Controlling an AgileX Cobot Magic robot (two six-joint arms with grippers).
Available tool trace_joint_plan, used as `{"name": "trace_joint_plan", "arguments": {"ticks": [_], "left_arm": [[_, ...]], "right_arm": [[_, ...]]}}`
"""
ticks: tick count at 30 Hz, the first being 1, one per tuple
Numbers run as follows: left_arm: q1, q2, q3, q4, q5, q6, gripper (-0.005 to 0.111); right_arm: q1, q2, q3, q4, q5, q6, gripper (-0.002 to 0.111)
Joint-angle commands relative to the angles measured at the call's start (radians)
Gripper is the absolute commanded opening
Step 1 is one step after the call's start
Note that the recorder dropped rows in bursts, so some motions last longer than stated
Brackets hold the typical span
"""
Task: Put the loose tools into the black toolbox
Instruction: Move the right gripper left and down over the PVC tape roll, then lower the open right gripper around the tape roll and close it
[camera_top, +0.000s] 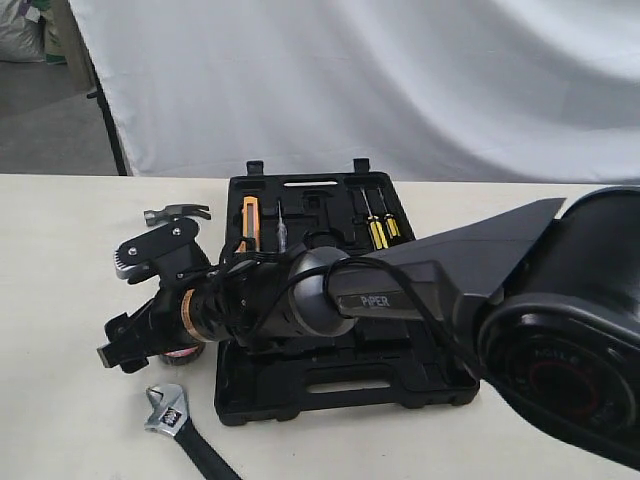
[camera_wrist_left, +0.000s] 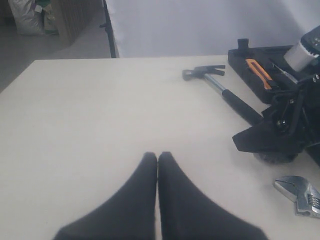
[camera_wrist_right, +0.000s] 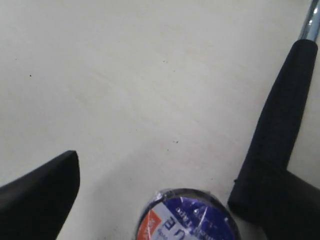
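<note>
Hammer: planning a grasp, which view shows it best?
Left wrist view: the hammer lies with head, shaft and most of the handle visible. Exterior view shows only its head; right wrist view only part of the handle.

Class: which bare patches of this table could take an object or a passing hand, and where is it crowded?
Free: the wide table on the exterior view's left, beyond the hammer and wrench; also the strip in front of the toolbox. Crowded: beside the toolbox, where the open right claw straddles the tape roll.
</note>
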Motion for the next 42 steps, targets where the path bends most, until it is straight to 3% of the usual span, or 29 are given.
{"name": "trace_joint_plan", "arguments": {"ticks": [1,10,14,33,37,42], "left_arm": [[0.025,-0.003,-0.003,0.004,-0.007,-0.005,0.001],[0.025,-0.003,-0.003,0.004,-0.007,-0.005,0.001],[0.025,-0.003,-0.003,0.004,-0.007,-0.005,0.001],[0.025,-0.003,-0.003,0.004,-0.007,-0.005,0.001],[0.025,-0.003,-0.003,0.004,-0.007,-0.005,0.001],[0.025,-0.003,-0.003,0.004,-0.007,-0.005,0.001]], "right_arm": [[-0.010,-0.027,0.033,-0.003,0.007,-0.015,0.086],[-0.028,-0.164,0.164,-0.003,-0.009,-0.031,0.086],[-0.028,-0.140,0.162,-0.003,-0.076,-0.065,0.086],[-0.031,-0.006,0.057,-0.003,-0.051,-0.079,0.085],[-0.031,-0.006,0.057,-0.003,-0.064,-0.065,0.070],[-0.031,-0.006,0.057,-0.034,-0.052,-0.068,0.040]]}}
